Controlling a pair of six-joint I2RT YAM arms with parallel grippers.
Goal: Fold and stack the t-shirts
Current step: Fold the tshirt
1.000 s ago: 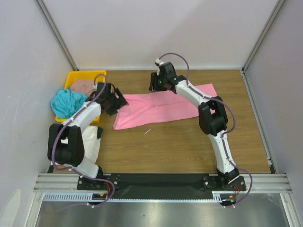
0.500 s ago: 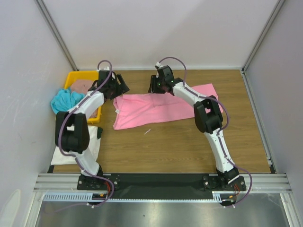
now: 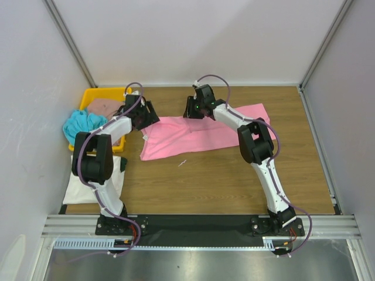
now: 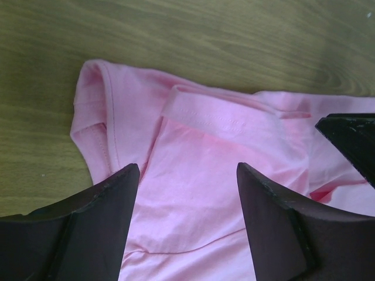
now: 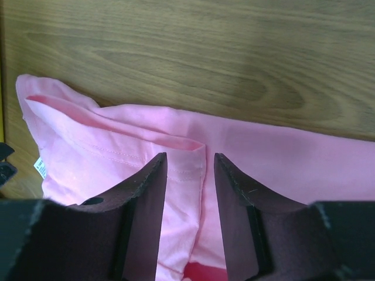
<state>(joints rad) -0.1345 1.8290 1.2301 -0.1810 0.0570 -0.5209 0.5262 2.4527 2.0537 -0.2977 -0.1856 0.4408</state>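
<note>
The bright pink t-shirt [image 3: 202,133] lies spread across the middle of the wooden table. My left gripper [image 3: 147,119] hovers over its far left corner, jaws wide open, with pink cloth [image 4: 205,146] and a folded hem below the fingers [image 4: 111,199]. My right gripper [image 3: 190,111] is at the shirt's far edge, jaws partly open astride a folded hem [image 5: 187,153], not pinching it. The brown-pink t-shirt [image 3: 104,107] lies in the tray, the turquoise one [image 3: 81,127] hangs over its near left rim, and the cream-white one [image 3: 88,184] lies by the left arm's base.
The yellow tray [image 3: 107,92] stands at the far left against the wall. White walls and a metal frame close in the table on three sides. A small white tag [image 3: 182,163] lies on the wood just in front of the pink shirt.
My left gripper has shifted slightly toward the back, over the pink shirt's far left corner. My right gripper has stayed at the far edge.
</note>
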